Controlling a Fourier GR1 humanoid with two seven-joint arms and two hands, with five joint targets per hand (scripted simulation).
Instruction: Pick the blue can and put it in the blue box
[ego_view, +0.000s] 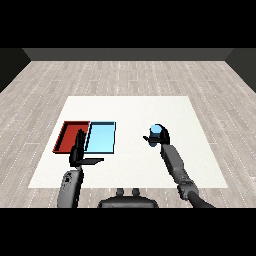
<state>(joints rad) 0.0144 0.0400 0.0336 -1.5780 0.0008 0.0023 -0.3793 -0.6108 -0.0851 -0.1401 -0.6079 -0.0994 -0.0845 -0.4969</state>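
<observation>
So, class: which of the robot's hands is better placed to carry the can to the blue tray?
The right hand: its fingers already curl round the blue can. The left hand hangs open over the trays.

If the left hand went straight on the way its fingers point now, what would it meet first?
Probably the red tray: the left hand points up-table over its near right corner, though height above it is unclear.

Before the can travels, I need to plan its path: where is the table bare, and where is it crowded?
Bare: the strip between the light blue tray and the blue can in the right hand, and the table's far part. Crowded: the left hand overlaps the trays' near edge, beside the red tray.
</observation>
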